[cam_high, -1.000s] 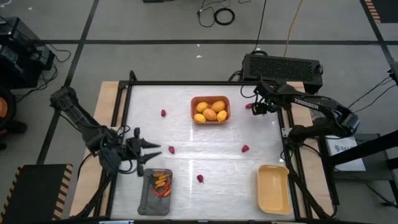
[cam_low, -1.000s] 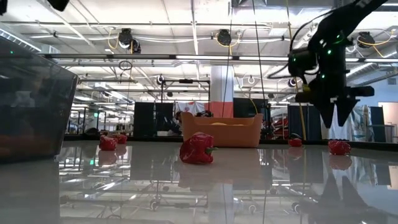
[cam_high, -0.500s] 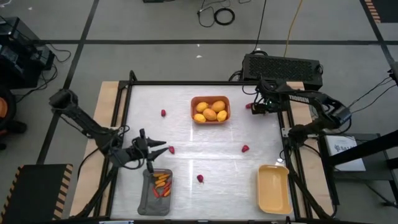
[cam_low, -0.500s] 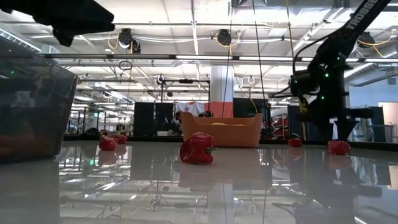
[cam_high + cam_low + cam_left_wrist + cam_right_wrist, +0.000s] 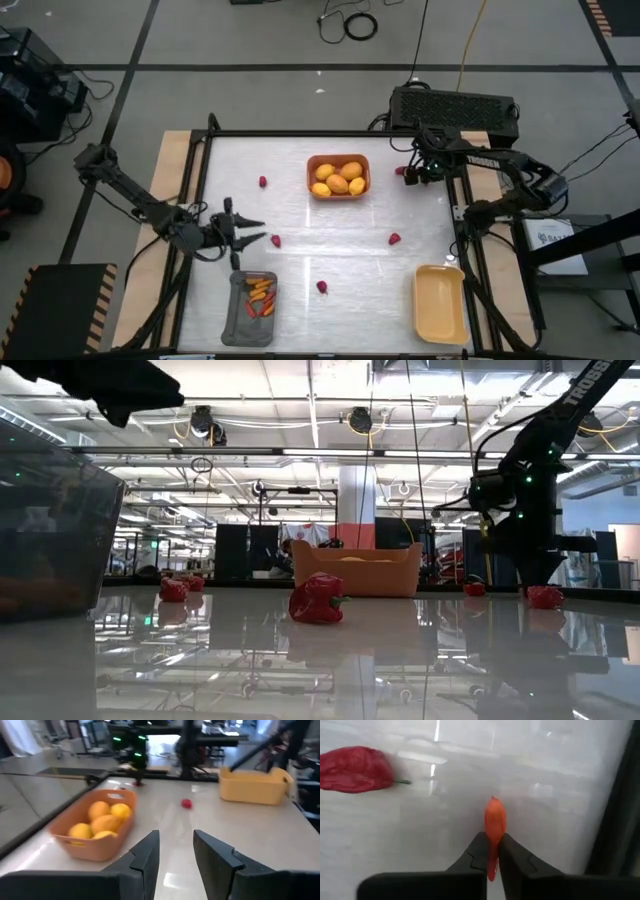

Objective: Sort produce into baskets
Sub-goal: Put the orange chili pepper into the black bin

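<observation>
My right gripper (image 5: 491, 842) is at the table's far right (image 5: 410, 173), low over the table, shut on a thin orange carrot-like stick (image 5: 495, 822). A red lump (image 5: 355, 770) lies on the table beside it. My left gripper (image 5: 176, 837) is open and empty at the near left (image 5: 252, 231), pointing at a red lump (image 5: 275, 240). The orange-brown basket (image 5: 312, 165) holds several yellow-orange fruits. The dark grey basket (image 5: 238, 318) holds orange-red sticks. The pale yellow basket (image 5: 440, 310) stands at the near right. My right gripper pinches the orange stick's near half (image 5: 493, 847) between its two fingers. The stick lies along the fingers, and its free end (image 5: 494, 805) sticks out past the fingertips. The fingers point down at the table. Whether the stick's end touches the table, I cannot tell.
More red lumps lie loose on the table: one at the far left (image 5: 262, 182), one right of the middle (image 5: 394, 239), one near the front (image 5: 322, 287). A black frame (image 5: 300, 134) edges the table. A dark box (image 5: 455, 106) stands behind the far right corner.
My left gripper has gone from over the dark grey basket toward the far edge and a little to the right, closer to the red lump, and stays open. My right gripper has gone down toward the table at the far right.
</observation>
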Robot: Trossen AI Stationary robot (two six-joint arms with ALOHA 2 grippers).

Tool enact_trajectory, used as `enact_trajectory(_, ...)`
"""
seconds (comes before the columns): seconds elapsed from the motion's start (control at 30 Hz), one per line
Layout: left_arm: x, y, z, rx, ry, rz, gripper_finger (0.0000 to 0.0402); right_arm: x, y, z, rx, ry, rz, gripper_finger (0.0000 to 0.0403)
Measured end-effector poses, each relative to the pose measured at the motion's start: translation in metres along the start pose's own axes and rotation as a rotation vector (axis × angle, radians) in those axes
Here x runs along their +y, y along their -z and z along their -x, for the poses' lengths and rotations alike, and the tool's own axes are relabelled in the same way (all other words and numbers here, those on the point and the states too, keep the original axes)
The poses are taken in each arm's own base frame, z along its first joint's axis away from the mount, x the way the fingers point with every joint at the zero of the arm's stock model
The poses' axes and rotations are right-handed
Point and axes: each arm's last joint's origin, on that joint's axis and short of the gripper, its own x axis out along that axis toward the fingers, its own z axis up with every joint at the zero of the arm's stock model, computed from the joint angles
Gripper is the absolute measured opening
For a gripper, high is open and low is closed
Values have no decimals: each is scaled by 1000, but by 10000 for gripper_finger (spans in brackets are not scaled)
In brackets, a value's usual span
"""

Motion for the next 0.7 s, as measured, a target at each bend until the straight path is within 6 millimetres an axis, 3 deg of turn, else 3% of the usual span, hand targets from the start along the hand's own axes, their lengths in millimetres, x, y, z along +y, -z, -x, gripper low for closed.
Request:
enact_trajectory(0.13,27,-1,8,-51,-86,51,127,0,3,13,-40,-35,24,9)
enact_trajectory(0.33,59,21,12,-73,-27,108,127,8,16,37,-58,-207,81,5)
enact_trajectory(0.53,80,35,19,-140,-59,161,127,29,30,67,-155,-485,152,2)
enact_trajectory(0.7,84,34,24,-189,9,154,127,62,41,96,-287,-791,238,1)
